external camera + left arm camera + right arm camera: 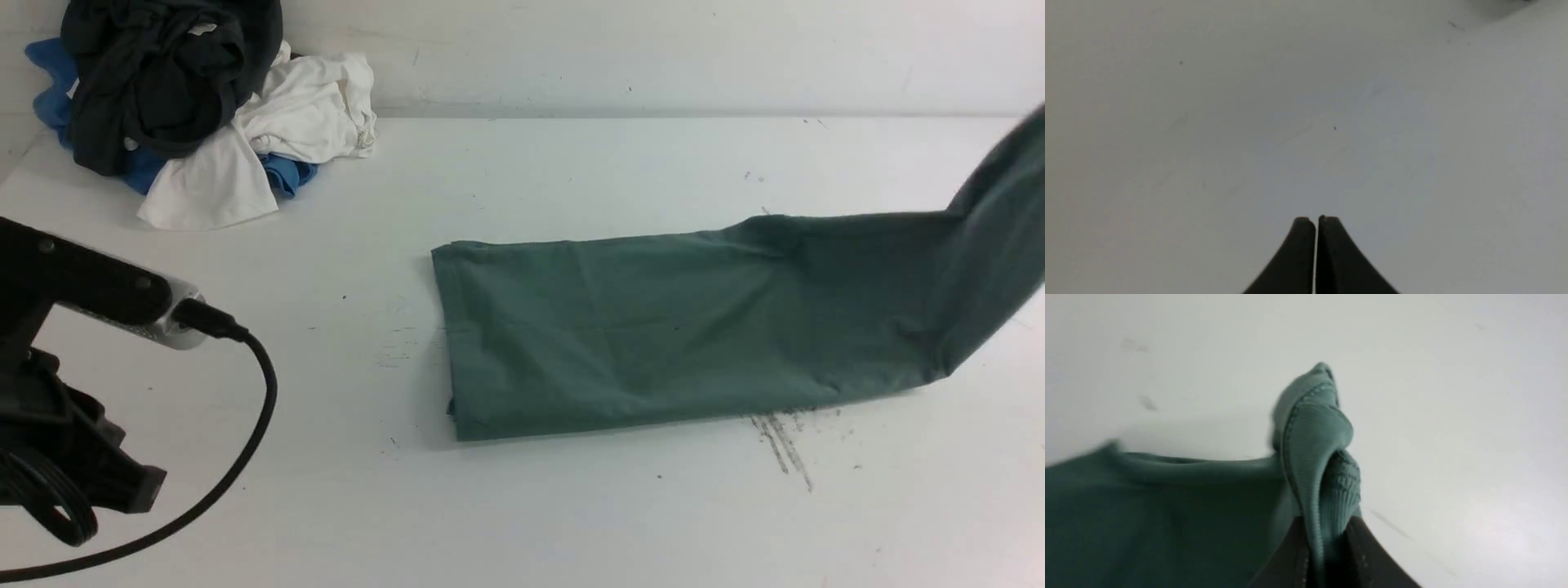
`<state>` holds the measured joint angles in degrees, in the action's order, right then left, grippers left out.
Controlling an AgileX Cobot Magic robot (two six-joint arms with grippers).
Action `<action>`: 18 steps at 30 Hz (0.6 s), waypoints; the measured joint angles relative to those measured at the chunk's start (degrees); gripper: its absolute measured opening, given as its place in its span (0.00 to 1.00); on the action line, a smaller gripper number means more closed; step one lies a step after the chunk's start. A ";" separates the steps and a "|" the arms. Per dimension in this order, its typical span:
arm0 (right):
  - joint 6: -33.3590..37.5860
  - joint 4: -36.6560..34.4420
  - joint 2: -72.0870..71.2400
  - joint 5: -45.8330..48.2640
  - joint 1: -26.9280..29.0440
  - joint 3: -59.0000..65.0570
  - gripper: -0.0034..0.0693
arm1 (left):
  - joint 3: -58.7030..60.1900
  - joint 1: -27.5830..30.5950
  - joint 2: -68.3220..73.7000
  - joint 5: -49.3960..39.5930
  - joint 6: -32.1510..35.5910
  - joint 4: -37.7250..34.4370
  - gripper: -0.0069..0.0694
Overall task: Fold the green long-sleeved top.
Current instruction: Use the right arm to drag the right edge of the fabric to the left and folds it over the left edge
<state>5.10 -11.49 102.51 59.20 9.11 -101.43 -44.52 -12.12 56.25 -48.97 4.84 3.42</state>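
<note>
The green long-sleeved top (pixel 653 327) lies folded into a long band across the middle of the white table (pixel 571 506). Its right end rises off the table toward the frame's right edge. In the right wrist view my right gripper (pixel 1325 535) is shut on a bunched ribbed edge of the top (pixel 1314 433); the gripper itself is out of the front view. My left gripper (pixel 1316 222) is shut and empty over bare table. The left arm (pixel 73 294) sits at the front left, well apart from the top.
A pile of black, white and blue garments (pixel 196 106) lies at the back left corner by the wall. A black cable (pixel 245 425) loops from the left arm. Dark scuff marks (pixel 784 441) mark the table in front of the top.
</note>
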 joint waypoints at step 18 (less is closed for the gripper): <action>4.14 -19.34 18.60 -18.76 -42.08 -0.39 0.13 | 0.00 0.00 0.00 2.57 -0.05 -2.84 0.08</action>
<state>9.24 -30.83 121.11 40.44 -32.97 -101.81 -44.52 -12.12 56.25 -46.40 4.79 0.57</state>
